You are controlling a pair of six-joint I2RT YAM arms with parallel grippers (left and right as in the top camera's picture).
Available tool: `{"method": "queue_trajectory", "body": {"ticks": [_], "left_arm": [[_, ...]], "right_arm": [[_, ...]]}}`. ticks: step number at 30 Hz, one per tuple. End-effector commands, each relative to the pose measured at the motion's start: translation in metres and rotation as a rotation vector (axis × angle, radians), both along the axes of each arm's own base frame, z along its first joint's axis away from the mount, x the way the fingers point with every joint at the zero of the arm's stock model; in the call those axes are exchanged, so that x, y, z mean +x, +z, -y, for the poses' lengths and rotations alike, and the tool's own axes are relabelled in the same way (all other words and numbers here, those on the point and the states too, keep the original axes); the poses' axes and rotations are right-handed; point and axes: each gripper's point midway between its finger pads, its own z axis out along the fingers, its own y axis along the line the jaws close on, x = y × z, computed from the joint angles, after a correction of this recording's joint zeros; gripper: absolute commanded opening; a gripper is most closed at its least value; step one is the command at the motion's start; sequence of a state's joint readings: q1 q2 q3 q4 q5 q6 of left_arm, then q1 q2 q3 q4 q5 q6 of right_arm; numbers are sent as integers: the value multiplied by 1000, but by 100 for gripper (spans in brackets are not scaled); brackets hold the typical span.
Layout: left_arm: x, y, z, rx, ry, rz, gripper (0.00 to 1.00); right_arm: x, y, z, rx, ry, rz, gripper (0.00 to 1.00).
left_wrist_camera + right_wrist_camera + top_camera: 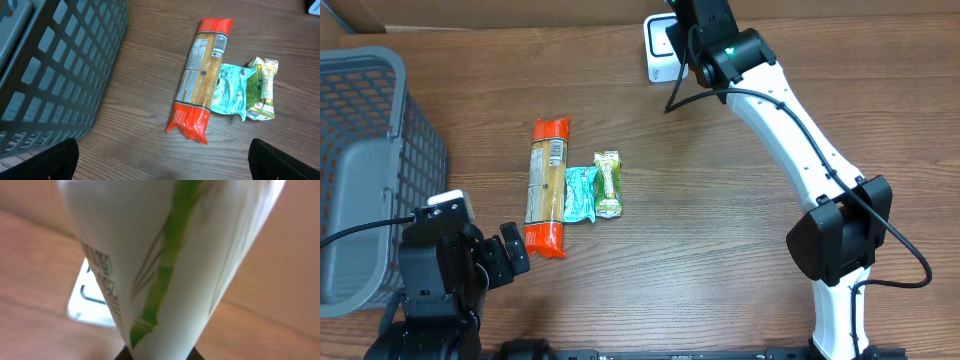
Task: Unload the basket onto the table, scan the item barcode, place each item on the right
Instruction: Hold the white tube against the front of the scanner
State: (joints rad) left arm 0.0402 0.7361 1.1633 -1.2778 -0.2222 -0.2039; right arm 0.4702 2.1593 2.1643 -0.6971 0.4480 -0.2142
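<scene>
glossy white pack [165, 255] with green bamboo print pinched in right hand [157, 354], left hand [162, 162] spread over woodgrain table [130, 100]

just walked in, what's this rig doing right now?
The right gripper is shut on a white pack with a green bamboo print and holds it at the far side of the table, right by the white scanner. Whether the barcode faces the scanner can't be told. The left gripper is open and empty beside the grey basket. A pasta pack, a teal packet and a green packet lie side by side on the table, with no gripper on them.
</scene>
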Motion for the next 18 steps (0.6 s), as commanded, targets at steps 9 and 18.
{"method": "queue_trajectory", "body": {"ticks": [9, 18], "left_arm": [[-1, 0, -4, 6, 23, 5, 100], [-1, 0, -4, 6, 23, 5, 99]], "right_arm": [[7, 49, 27, -124, -40, 124, 4], [20, 97, 26, -290, -23, 302, 3]]}}
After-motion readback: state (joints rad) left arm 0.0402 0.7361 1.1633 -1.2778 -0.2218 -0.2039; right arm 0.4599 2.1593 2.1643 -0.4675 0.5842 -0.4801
